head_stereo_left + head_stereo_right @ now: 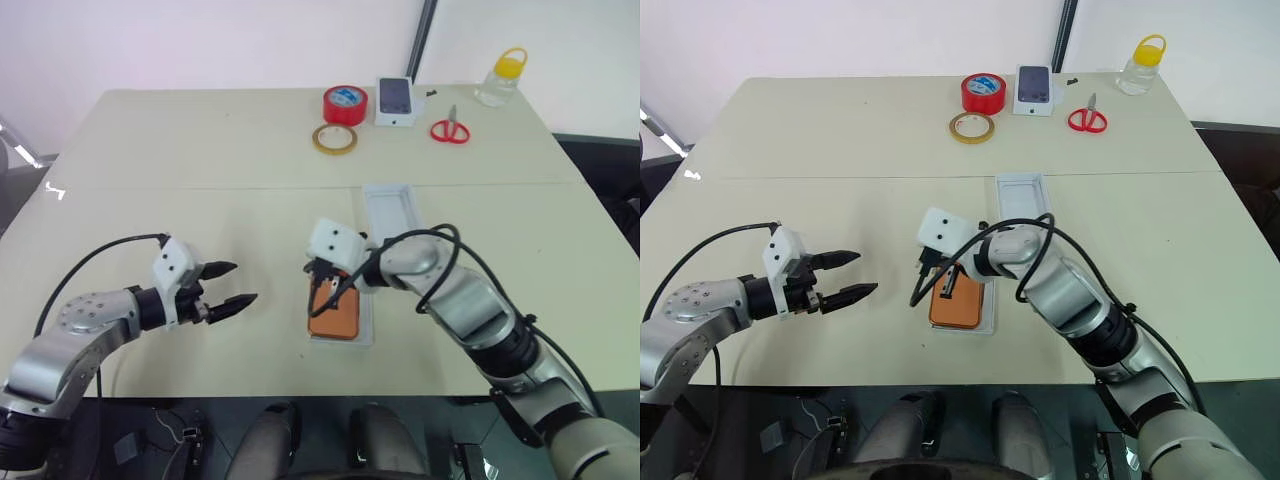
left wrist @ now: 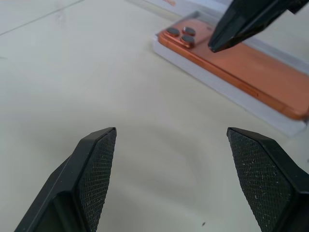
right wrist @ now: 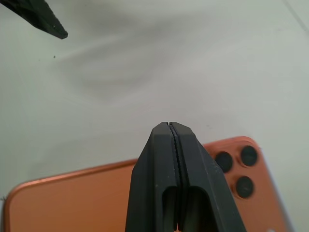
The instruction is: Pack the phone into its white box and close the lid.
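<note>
Lying back-up in the white box (image 1: 366,335) near the worktop's (image 1: 200,150) front edge, the phone (image 1: 336,310) is overhung by the closed right pincer (image 3: 173,128); the left pincer (image 1: 232,285) is held open beside it, gripping nothing

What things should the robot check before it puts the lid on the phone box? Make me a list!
1. Phone lying in the white box, back up: ok.
2. Phone pressed flat and fully seated: cannot tell; the right gripper is over it.
3. Right gripper shut and empty: ok.
4. Left gripper open and empty, ready to grab: ok.
5. Lid within sight, lying on the table just beyond the box: ok.
6. Way clear for the lid: not ok, right gripper is above the phone.
</note>
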